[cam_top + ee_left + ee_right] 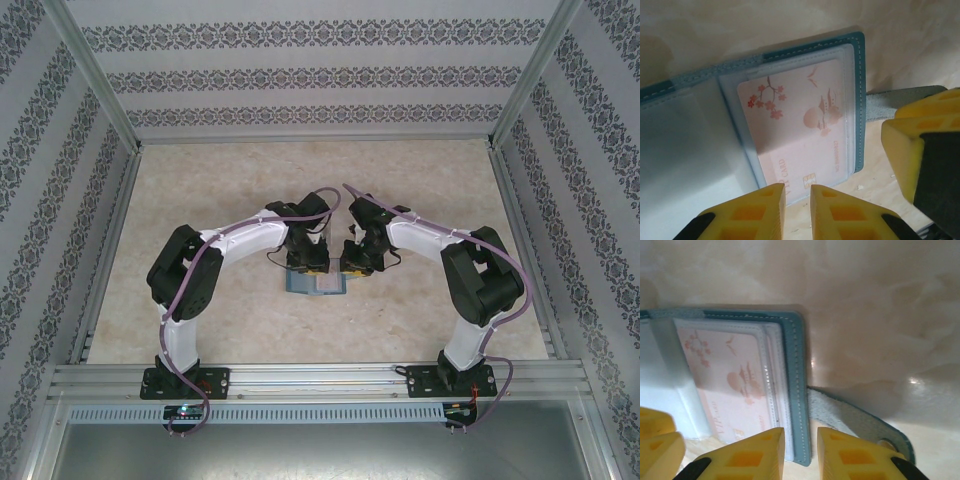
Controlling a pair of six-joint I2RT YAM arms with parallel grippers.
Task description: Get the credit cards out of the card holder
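The card holder (316, 283) lies open mid-frame. The right gripper (801, 455) is part open over its blue edge, low in its view. The left gripper (797, 205) sits nearly closed at the pink card (800, 130) (gripping it? I cannot tell).

Lab test booth: aluminium frame (320, 378), patterned wallpaper panels (320, 75), beige tabletop (320, 170).

The pink card (800, 125) in the card holder (860, 100) seems to read "VIP CARD".
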